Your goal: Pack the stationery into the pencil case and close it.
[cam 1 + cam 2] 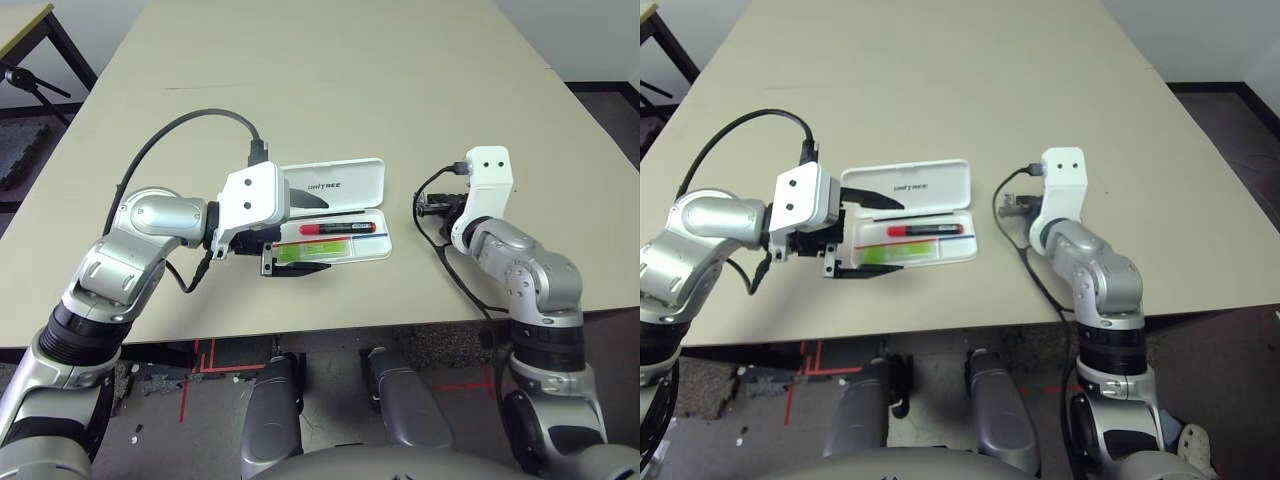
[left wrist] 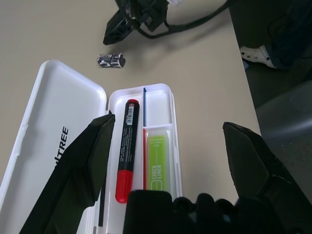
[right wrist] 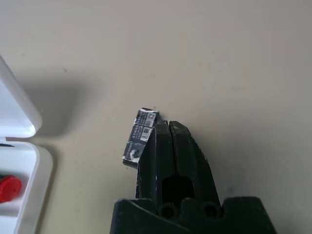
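Beige counter (image 1: 330, 90) carries the whole arrangement, with dark floor beyond its edges. Left hand (image 2: 165, 161): its two black fingers (image 2: 78, 170) stand wide apart, poised over the near end of the pencil case (image 1: 372, 250) without gripping anything. Pencil case: a white hard box with rounded corners, lying open at the middle of the counter, its hinged lid (image 1: 345, 183) folded flat on the far side and printed with dark lettering that reads "UNITREE" in the left eye view and is partly cut off as "ITREE" in the left wrist view. Inside the tray, a slim red marker (image 2: 126, 146) with a black barrel and small illegible print lies along the lid side; a thin red-and-blue stripe (image 2: 144, 122) runs beside it; a lime-green highlighter (image 2: 158, 163) labelled "CHECK LINER" lies in the compartment on the other side of the stripe. Small black-and-silver clip-like piece (image 3: 140, 138): outside the case, on the bare counter to its right, bearing tiny unreadable label squares. Right hand (image 3: 168, 127): fingers pressed together, their tips above and just short of the piece, not touching it.
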Motion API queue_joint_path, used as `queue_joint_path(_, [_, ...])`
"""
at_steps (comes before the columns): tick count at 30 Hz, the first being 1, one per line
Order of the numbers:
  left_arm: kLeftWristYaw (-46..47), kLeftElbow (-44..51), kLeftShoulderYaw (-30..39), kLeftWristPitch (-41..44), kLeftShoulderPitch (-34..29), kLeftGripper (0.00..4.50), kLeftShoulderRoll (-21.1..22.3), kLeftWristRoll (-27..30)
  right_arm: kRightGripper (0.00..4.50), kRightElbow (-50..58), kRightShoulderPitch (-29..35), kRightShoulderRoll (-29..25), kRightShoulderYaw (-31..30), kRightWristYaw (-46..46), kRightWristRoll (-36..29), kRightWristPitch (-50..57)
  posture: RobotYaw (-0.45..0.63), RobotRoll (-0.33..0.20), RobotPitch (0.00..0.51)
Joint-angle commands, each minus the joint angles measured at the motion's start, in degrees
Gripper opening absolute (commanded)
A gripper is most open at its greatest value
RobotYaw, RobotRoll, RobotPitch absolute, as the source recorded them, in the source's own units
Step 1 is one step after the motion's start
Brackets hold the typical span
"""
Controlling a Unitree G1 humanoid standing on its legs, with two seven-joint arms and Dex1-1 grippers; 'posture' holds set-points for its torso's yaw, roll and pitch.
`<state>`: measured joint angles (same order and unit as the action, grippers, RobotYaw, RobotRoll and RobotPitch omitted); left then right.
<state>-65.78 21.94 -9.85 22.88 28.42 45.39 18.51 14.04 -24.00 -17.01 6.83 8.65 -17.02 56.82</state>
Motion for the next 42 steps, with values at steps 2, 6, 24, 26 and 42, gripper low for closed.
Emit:
queue_joint_path(2, [-0.4,1.2,0.4,0.2,-0.9,4.50,0.5,0.9,0.03,1.6,-0.2,-6.1,-1.6,6.3,-1.0,0.8,-0.22,0.000,0.186])
queue_joint_path(6, [-0.3,1.3,0.4,0.3,-0.9,4.50,0.5,0.8,0.03,0.5,-1.4,-10.7,-1.3,10.0,-1.6,0.8,-0.22,0.000,0.186])
queue_joint_path(24, [-0.2,2.9,0.4,2.0,-1.3,4.50,1.1,1.2,4.45,1.4,-1.8,9.1,3.2,-6.2,-0.4,1.0,-0.21,0.000,0.198])
queue_joint_path(26, [-0.2,2.8,0.3,2.0,-1.2,4.50,1.1,1.2,4.45,0.4,-1.7,9.7,3.2,-6.5,-0.4,0.5,-0.21,0.000,0.198])
queue_joint_path(42, [0.4,3.4,0.2,2.4,-1.3,4.50,0.7,1.1,4.45,-6.7,-1.4,11.6,2.3,-6.3,-0.5,1.0,-0.19,0.000,0.200])
